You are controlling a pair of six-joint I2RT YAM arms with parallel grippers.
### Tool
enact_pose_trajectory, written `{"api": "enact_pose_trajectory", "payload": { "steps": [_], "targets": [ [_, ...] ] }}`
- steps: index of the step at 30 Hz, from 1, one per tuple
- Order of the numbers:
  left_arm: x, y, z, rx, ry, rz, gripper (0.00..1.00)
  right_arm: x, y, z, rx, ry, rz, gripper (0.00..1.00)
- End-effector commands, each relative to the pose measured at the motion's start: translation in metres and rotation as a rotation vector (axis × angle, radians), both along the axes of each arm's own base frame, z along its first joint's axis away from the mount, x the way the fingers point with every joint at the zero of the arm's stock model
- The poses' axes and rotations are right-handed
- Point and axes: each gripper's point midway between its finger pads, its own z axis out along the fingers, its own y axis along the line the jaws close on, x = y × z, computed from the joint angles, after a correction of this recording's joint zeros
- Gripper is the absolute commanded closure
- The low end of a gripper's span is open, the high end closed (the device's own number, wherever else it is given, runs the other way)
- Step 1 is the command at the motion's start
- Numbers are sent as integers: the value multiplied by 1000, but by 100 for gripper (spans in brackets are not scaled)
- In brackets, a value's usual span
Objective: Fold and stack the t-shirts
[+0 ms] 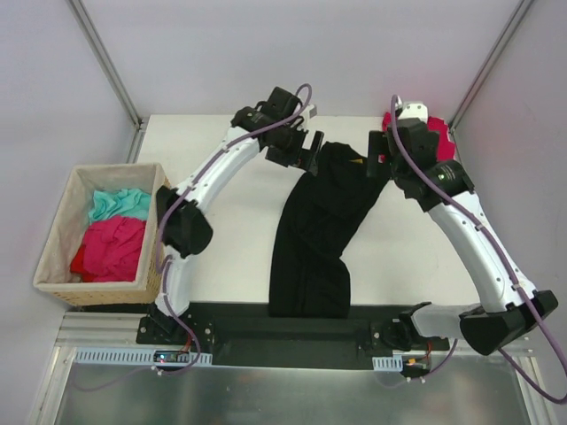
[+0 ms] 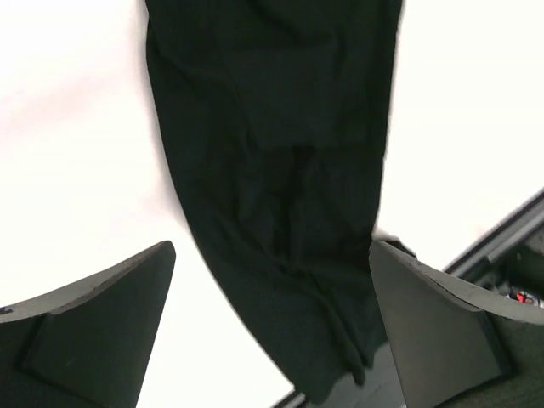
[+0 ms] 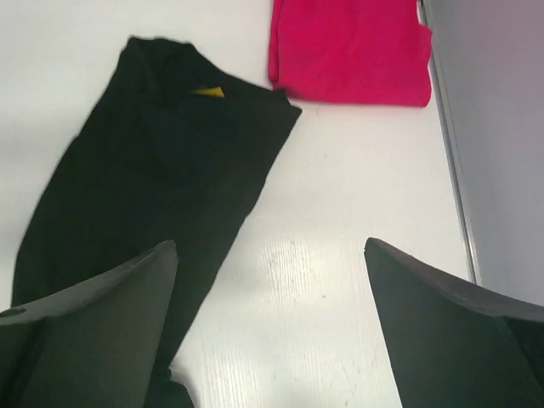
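Surface with the black shirt laid in a long narrow strip, not yet folded short.
The strip runs from near the far edge to the near edge, its tail lapping over that edge. The red shirt lies folded in the far right corner. Left tool and right tool gape wide, holding nothing. A pinch that catches only the top layer could undo the fold, and the overhanging tail might drag the strip off.

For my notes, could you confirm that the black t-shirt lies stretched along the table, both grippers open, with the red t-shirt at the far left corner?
Not quite: the red t-shirt sits at the far right corner, as the top view shows. The black t-shirt, left gripper and right gripper are as stated.
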Motion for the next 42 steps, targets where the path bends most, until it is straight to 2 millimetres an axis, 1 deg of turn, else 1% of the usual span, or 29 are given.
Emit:
{"api": "enact_pose_trajectory", "payload": {
  "steps": [1,2,3,4,5,6,7,8,9,10,11,14,16,18,23,25,28,29,31,35,39,42],
  "targets": [
    [21,-6,-61,95,142,-4,1,-24,-10,-22,-43,55,-34,3],
    [31,-8,-60,90,121,9,1,-31,-13,-18,-39,45,-30,3],
    [41,-4,-83,143,135,50,1,-35,-11,-21,-42,51,-18,3],
    [49,0,-90,168,127,80,1,-38,-11,-21,-41,49,-13,3],
    [57,3,-102,196,126,106,1,-41,-11,-22,-40,49,-9,3],
    [62,7,-108,222,123,137,1,-45,-8,-24,-31,49,5,4],
    [71,19,-113,278,92,185,1,-46,-6,-26,-28,53,18,3],
    [75,26,-120,318,83,212,1,-48,-3,-28,-28,59,29,3],
    [80,34,-122,352,65,247,1,-49,1,-30,-33,64,42,3],
    [86,48,-124,418,31,295,1,-52,2,-34,-45,80,47,4],
    [88,54,-124,445,18,319,1,-53,3,-36,-52,86,51,3],
    [96,66,-119,493,-29,375,1,-54,9,-41,-56,97,73,4],
    [100,71,-116,514,-51,392,1,-55,14,-41,-54,98,88,3],
    [103,74,-119,534,-63,395,1,-56,16,-40,-57,97,95,3],
    [96,75,-138,567,-22,372,1,-58,19,-40,-56,97,105,3],
    [91,71,-145,566,-5,350,1,-58,19,-41,-56,96,105,3],
    [87,61,-148,572,-8,308,1,-57,22,-45,-57,106,106,3],
    [84,58,-155,576,3,292,1,-56,23,-45,-56,108,107,3],
    [79,50,-160,573,15,253,1,-56,27,-47,-55,113,114,3],
    [66,43,-177,593,57,192,1,-56,26,-49,-63,118,112,3],
    [56,47,-187,645,79,156,1,-57,26,-49,-64,120,111,4],
    [56,55,-192,686,80,162,1,-57,27,-50,-61,121,114,3]
  ]
}}
